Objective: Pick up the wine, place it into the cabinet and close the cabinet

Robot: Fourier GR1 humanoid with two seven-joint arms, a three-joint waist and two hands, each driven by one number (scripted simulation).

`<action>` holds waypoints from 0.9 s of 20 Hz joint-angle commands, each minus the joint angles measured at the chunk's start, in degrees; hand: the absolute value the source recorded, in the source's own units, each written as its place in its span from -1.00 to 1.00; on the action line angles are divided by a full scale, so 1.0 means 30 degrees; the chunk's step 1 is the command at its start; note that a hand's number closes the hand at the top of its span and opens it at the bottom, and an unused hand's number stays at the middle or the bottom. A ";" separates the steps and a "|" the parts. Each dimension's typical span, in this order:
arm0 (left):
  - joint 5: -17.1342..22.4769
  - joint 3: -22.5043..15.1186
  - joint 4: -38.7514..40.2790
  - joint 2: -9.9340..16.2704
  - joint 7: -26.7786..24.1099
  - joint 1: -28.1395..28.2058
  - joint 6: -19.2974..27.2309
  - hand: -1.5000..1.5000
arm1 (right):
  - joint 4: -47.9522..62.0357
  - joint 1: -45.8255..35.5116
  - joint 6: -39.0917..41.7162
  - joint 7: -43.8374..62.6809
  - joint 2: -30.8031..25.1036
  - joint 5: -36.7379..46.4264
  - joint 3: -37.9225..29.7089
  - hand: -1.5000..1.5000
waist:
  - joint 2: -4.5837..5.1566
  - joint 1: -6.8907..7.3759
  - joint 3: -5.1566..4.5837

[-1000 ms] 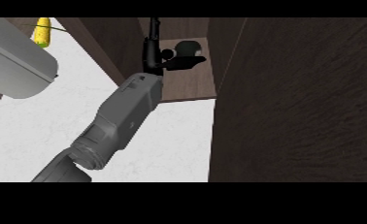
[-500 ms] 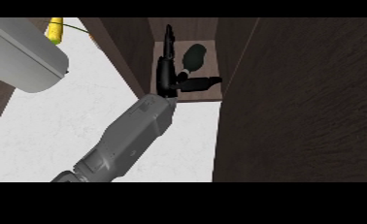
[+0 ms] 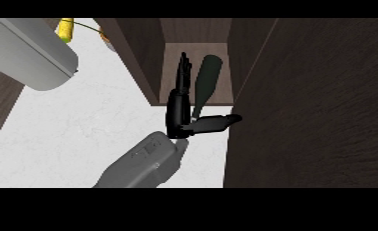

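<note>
White marbled counter (image 3: 66,125) fills the left and lower middle of my view. Dark wood cabinet (image 3: 310,105) takes the right side; its open compartment shows a brown back panel at top centre, with dark side walls either side. A large grey rounded body sits at upper left, and a yellow item (image 3: 66,29) lies just beyond it at the counter's far edge.

My left hand (image 3: 179,112) is at the mouth of the compartment, fingers straight and pointing inward, thumb stuck out to the right towards the cabinet wall. Hand open, gripping nothing. Right hand not seen.

Wine (image 3: 205,81): dark green bottle, inside the compartment, just right of my fingers, tilted. Contact with fingers: cannot tell.

Versus half a second back: hand and forearm sit lower and further back from the compartment; bottle now shows in full length beside the fingers, where earlier it was mostly hidden behind the hand
</note>
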 commanded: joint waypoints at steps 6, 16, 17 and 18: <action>-0.2437 -0.2549 -0.9162 0.2712 0.1846 0.5260 0.2191 -1.00 | -0.0606 0.0427 0.0127 0.0258 -0.0852 -0.0983 -0.1666 -1.00 | -0.0031 0.0132 0.0009; -0.4307 -0.3726 -1.4741 0.6945 0.1513 1.1569 0.1385 1.00 | -0.1644 0.1335 0.1197 0.1648 -0.2056 -0.1546 -0.1519 -1.00 | -0.0018 0.0121 -0.0006; -0.4268 -0.3820 -1.4595 0.7542 0.1064 1.2302 0.0596 1.00 | -0.0620 0.1938 0.2703 0.0244 -0.1746 -0.0164 -0.0879 1.00 | 0.0003 0.0149 0.0000; -0.4108 -0.3207 -1.3938 0.7540 0.1612 1.1396 0.0164 1.00 | -0.0187 0.2308 0.4025 -0.0322 -0.2501 -0.0963 -0.1575 1.00 | 0.0024 -0.0013 0.0007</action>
